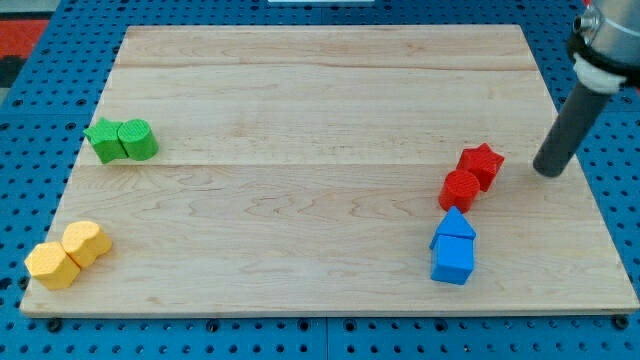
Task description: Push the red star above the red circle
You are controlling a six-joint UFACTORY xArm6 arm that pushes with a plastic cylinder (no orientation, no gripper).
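Note:
The red star [482, 163] lies near the view's right edge of the wooden board [330, 110]. The red circle [460, 189] touches it, just below and to its left. My tip [548, 172] is to the right of the red star, apart from it, at about the star's height in the view. The dark rod rises from the tip toward the view's top right.
Two blue blocks, a pointed one [455, 226] and a cube [452, 260], sit just below the red circle. A green star [103, 139] and green cylinder [138, 140] sit at the left. Two yellow blocks [86, 242] [50, 265] sit at the bottom left.

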